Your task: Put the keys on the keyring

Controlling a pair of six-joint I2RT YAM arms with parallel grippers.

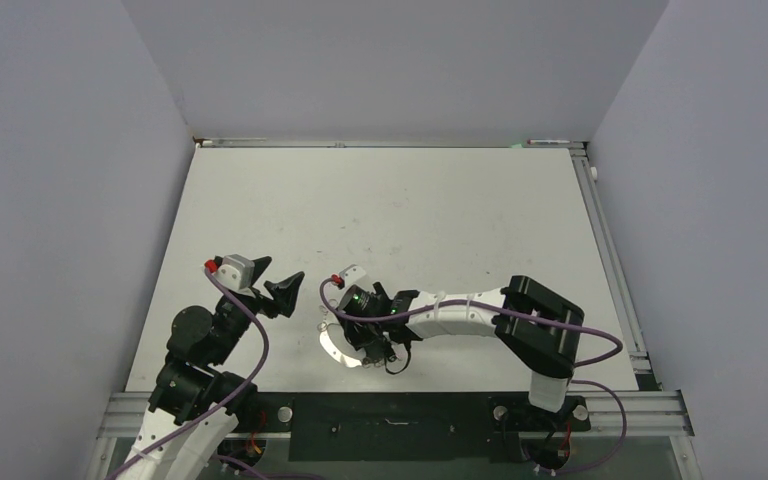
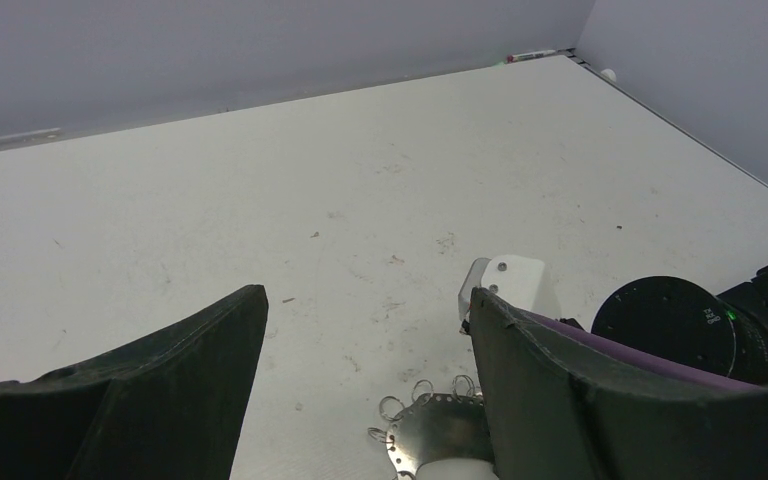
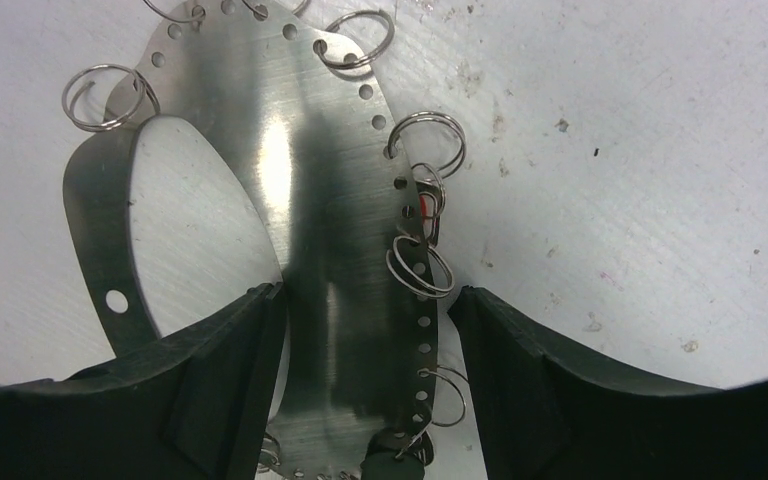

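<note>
Right wrist: right end effector [image 3: 365,295] half-open astride keyring [image 3: 340,170]; left wrist: left end effector [image 2: 365,295] wide-open, empty.

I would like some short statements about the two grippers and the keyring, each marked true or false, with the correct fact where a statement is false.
1. The left gripper is open, with nothing between its fingers. True.
2. The keyring hangs in the air from the left gripper. False: it lies on the table, beneath the right gripper.
3. The right gripper straddles the flat band of the keyring, with one finger on each side. True.
4. The rim of the keyring is bare. False: several wire loops sit in the holes along its outer rim.
</note>
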